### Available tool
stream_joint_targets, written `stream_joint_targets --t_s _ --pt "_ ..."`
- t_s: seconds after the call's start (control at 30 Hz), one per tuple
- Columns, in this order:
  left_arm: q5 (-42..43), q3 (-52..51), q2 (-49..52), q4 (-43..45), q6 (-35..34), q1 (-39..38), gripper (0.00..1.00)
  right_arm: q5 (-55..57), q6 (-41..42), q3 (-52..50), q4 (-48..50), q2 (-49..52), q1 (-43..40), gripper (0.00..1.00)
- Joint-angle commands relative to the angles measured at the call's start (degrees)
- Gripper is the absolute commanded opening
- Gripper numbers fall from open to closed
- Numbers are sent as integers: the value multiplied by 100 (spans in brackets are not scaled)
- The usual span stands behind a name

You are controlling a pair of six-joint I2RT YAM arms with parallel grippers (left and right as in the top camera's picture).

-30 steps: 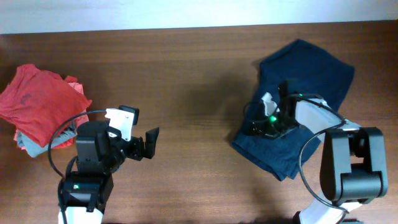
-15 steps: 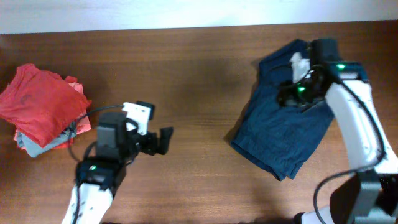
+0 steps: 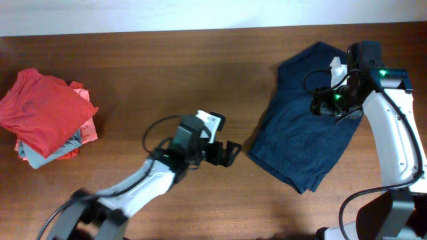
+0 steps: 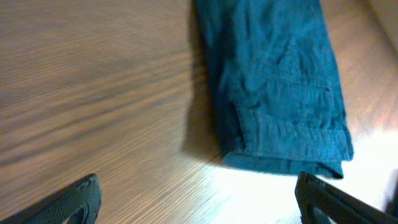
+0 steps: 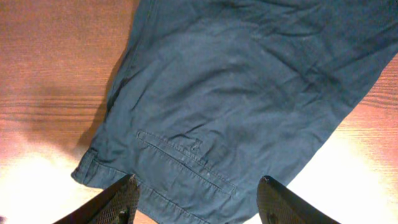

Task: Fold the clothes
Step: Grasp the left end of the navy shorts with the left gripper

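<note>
The dark navy garment [image 3: 308, 113] lies spread on the right side of the wooden table, with a seamed pocket visible in the right wrist view [image 5: 249, 93]. My right gripper [image 3: 333, 103] hovers over its upper right part, open and empty. My left gripper [image 3: 229, 154] is stretched toward the table's middle, open and empty, just left of the garment's lower left edge [image 4: 273, 93]. In the left wrist view the fingers [image 4: 199, 202] are spread wide over bare wood.
A pile of folded red, coral and light blue garments [image 3: 47, 113] sits at the far left. The table's far edge meets a white wall [image 3: 200, 13].
My left arm has reached far to the right toward the navy garment. My right gripper lifted off the garment's middle and moved up to its top right part; the garment lies as it did before.
</note>
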Motion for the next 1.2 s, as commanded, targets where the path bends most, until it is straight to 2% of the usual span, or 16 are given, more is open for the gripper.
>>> stream_joint_targets --t_s 0.0,0.2,0.43,0.57,0.63,0.7,0.73,0.8,0.87,0.97,1.1,1.17 --pt "190 48 573 549 -706 -319 99 105 44 55 -20 -142 -11 66" --pt "210 48 1200 1478 -1154 -739 98 105 44 55 -39 -142 -11 66" --pt "162 66 1709 2317 -1154 -1156 95 103 44 55 -116 -142 -11 66" --pt "168 238 2004 2382 -1154 -1268 94 103 44 55 -164 -142 -11 66" --pt "212 369 2151 2369 -1154 -1283 83 103 44 55 -173 -142 -11 66" --pt "295 479 2234 2369 -1152 -1283 59 103 44 55 -179 -142 -11 66" --pt "293 507 2238 2369 -1147 -1283 43 103 44 55 -186 -142 -11 66" --pt "297 566 2236 2376 -1150 -1281 17 105 44 55 -201 -142 -11 66" --pt "297 605 2236 2371 -1147 -1246 1 105 44 55 -214 -142 -11 66" --pt "341 605 2155 2173 -1150 -1019 0 109 44 55 -227 -142 -11 66" --pt "341 605 1617 929 -1108 -155 0 111 42 55 -234 -142 -11 66" --pt "337 605 1274 402 -841 380 0 111 44 55 -236 -142 -11 66"
